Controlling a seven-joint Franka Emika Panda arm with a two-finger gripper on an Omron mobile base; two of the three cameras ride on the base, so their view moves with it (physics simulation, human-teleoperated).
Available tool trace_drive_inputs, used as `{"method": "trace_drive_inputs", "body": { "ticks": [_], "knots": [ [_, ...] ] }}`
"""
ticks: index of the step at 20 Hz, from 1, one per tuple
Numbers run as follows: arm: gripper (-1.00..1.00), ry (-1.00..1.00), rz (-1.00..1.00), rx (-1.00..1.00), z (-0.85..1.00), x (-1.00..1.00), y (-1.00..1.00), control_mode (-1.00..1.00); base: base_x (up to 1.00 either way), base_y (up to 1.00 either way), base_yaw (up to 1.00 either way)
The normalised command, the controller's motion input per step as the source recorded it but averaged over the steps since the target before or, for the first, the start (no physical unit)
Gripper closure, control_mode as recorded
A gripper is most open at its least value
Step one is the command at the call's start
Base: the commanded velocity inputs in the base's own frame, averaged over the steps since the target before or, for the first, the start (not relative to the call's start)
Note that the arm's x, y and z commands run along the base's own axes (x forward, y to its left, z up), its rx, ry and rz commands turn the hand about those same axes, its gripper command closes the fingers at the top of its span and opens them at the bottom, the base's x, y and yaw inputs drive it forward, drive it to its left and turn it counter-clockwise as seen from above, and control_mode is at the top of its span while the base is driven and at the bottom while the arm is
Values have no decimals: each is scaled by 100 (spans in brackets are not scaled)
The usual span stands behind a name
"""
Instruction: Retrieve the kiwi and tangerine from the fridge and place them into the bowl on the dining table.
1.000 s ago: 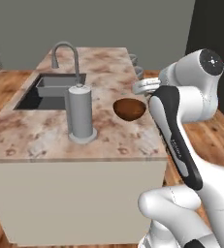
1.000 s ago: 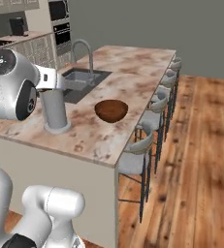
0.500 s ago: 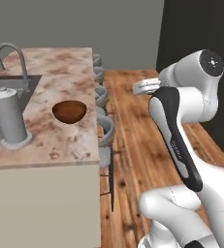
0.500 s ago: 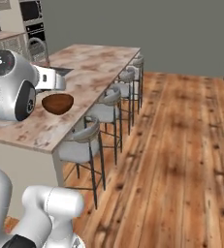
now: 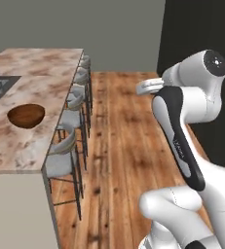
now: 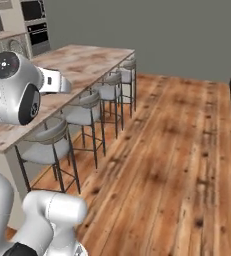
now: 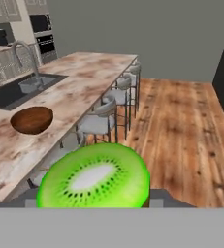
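gripper (image 7: 94,206) is clamped on the kiwi (image 7: 95,177), a cut half w/ green face toward the cam, held up in the air off to the side of the dining table (image 5: 31,141); bowl (image 7: 32,119) sits near the table edge, well apart from the hand; imo risk is the fruit slipping while the base drives, or a swing clipping the stools (image 6: 54,145); hand view shows the kiwi + sink (image 7: 16,92), base views don't show the fruit

Warm brown wooden plank floor (image 6: 172,150) stretches ahead of me to a plain grey wall (image 6: 152,35); grey-seated metal-legged bar stools (image 6: 94,112) stand in a row.
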Motion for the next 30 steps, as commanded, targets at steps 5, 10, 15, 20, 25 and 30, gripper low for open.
{"method": "trace_drive_inputs", "body": {
  "ticks": [5, 10, 15, 20, 25, 30],
  "knots": [
    [100, 0, 0, 0, 0, 0, 0, 100, 53, -40, 44],
    [100, 0, 0, 0, 0, 0, 0, 100, 66, 0, 57],
    [100, 0, 0, 0, 0, 0, 0, 100, 91, -5, 56],
    [100, 0, 0, 0, 0, 0, 0, 100, 81, -48, 50],
    [100, 0, 0, 0, 0, 0, 0, 100, 93, -44, 53],
    [100, 0, 0, 0, 0, 0, 0, 100, 99, -31, 54]
  ]
}}
